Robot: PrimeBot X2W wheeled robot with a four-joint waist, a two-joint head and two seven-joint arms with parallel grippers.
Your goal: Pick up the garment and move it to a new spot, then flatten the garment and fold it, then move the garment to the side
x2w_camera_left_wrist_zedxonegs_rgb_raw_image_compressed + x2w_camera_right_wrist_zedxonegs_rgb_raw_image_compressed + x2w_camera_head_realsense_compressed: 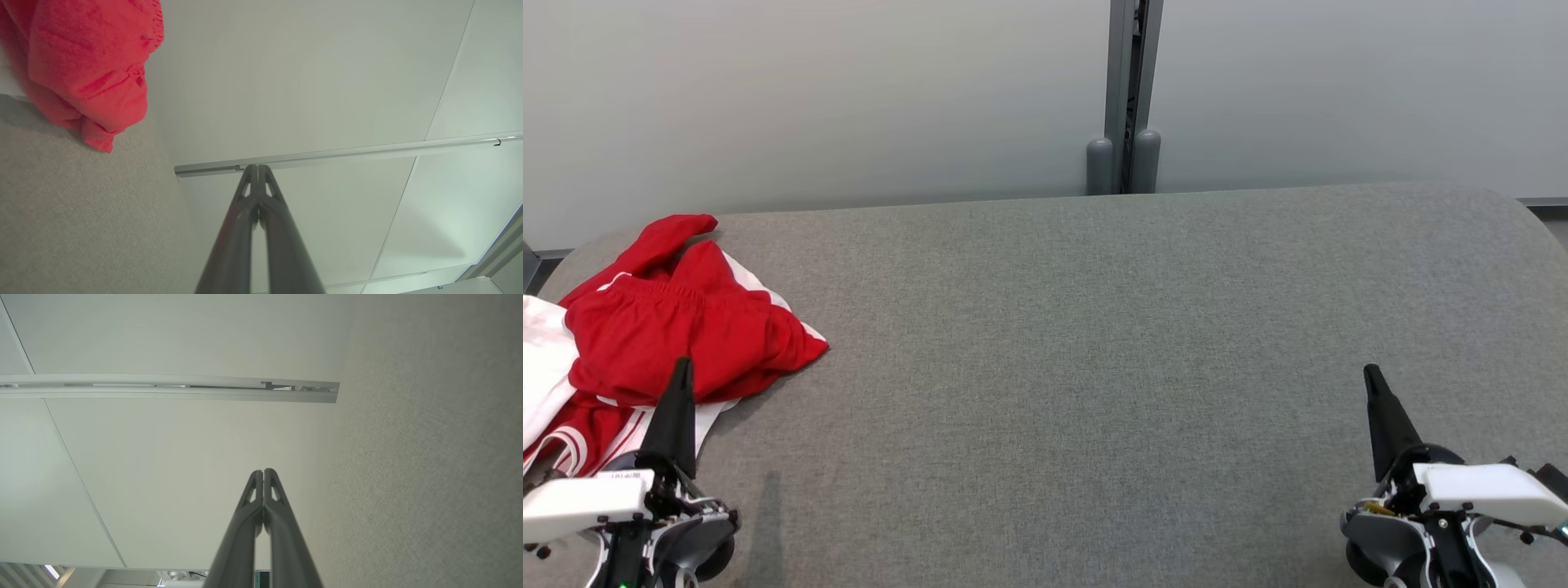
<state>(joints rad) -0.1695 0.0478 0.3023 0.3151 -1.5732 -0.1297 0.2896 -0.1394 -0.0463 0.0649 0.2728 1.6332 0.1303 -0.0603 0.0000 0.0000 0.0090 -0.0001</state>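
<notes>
Here, a red garment lies crumpled in a soft heap on the far left of the table, whose top is grey, finely woven fabric with rounded corners. White stripes edge the red cloth, and a white cloth touches it at the left edge. The left gripper sits at the near left, its dark tapered fingers pressed together on nothing. Its tip shows against the heap's near edge, while the left wrist view puts the red folds off to one side, apart from the fingers. The right gripper, jaws likewise together and empty, sits near right, well apart from the garment. Behind, smooth pale wall panels meet at a grey post.
</notes>
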